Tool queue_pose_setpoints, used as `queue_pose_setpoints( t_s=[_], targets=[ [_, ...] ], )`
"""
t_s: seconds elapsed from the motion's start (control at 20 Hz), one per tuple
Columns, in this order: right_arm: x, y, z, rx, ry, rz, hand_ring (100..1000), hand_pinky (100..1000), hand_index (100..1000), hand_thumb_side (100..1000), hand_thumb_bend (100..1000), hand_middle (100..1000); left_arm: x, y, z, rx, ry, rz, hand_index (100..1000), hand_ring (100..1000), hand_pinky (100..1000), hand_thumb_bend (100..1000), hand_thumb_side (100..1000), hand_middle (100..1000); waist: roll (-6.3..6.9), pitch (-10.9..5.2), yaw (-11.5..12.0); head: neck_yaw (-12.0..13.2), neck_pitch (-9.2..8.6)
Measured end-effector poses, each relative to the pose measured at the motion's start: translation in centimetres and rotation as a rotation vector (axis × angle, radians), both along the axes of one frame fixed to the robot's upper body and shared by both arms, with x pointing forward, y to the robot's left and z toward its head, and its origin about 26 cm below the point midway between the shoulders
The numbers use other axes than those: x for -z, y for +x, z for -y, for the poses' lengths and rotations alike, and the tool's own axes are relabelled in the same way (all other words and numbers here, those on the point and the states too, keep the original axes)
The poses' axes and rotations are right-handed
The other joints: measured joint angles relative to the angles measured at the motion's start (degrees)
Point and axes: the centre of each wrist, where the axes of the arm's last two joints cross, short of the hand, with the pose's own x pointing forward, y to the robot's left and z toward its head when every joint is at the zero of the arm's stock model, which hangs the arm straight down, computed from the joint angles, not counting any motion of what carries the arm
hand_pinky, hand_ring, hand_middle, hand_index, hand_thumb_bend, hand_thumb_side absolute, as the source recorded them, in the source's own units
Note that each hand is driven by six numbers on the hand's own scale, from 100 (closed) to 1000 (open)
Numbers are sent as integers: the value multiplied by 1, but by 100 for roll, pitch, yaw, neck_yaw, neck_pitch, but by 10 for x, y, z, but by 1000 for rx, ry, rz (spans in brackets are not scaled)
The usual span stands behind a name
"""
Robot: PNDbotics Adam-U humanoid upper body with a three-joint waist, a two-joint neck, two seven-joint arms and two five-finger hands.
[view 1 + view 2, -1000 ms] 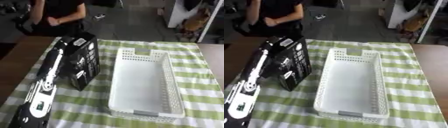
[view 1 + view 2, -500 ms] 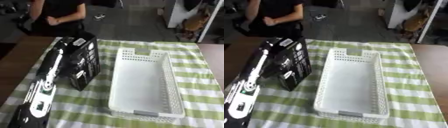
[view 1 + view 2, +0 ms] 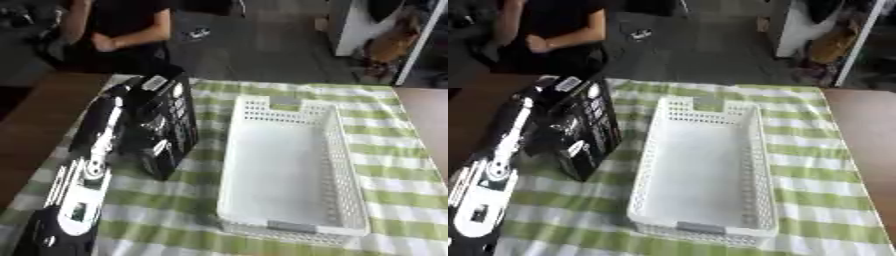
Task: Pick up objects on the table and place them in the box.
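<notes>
A black box (image 3: 171, 117) with white print stands upright on the striped cloth, just left of the white perforated basket (image 3: 346, 165). My left arm, black with white panels, runs up from the lower left corner, and my left hand (image 3: 131, 131) lies against the black box's left side. It is dark against the dark box, so its grip cannot be made out. The basket holds nothing. My right hand shows in no view.
The green and white striped cloth (image 3: 402, 150) covers the middle of the brown table (image 3: 31, 135). A person in dark clothes sits at the far left edge, touching nothing on the table. Furniture stands on the floor beyond the far edge.
</notes>
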Motion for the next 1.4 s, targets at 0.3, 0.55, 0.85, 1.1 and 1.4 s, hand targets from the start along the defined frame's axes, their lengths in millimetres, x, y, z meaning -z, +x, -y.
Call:
queue_pose_setpoints(
  t_s=[0.3,0.55,0.85,1.1,1.4],
  targets=[
    [0,0,0,0,0,0,814,759,969,739,100,853,2,-2,-1,-80,-57,37,315,240,114,100,340,398,0,0,-2,0,0],
    [0,0,0,0,0,0,813,759,968,740,100,853,4,-2,-1,-104,-70,51,285,236,116,100,327,394,0,0,-4,1,0],
    [0,0,0,0,0,0,814,759,969,738,100,853,4,-2,-1,-112,-74,56,277,235,114,100,340,391,0,0,-8,1,0],
    [0,0,0,0,0,0,814,760,969,737,100,854,4,-2,-1,-110,-89,65,255,230,110,100,363,386,0,1,-8,1,0],
    [2,-1,1,2,0,-6,814,760,969,737,100,854,-16,-2,2,-94,-128,172,253,224,106,100,380,379,0,5,-8,1,0]
  ],
)
